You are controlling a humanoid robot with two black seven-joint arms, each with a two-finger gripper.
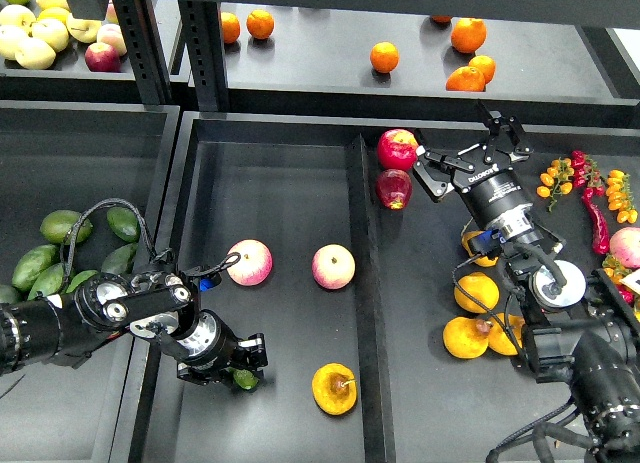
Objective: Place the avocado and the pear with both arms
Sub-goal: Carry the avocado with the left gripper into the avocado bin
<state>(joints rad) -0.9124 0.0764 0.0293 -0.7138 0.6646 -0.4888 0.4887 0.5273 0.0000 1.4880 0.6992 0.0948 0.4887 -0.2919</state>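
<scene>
Your left hand (236,366) grips the avocado (243,379) low over the tray floor (280,203), the pear (334,388) lies just to its right, and your right hand (468,159) hangs wide open near two red apples (396,149)

- left gripper (243,368): arm enters low from the left edge, wrist bent, fingers pointing right and down, closed on something green at the tips
- right gripper (468,151): arm stretched up from lower right, fingers spread wide, nothing between them
</scene>
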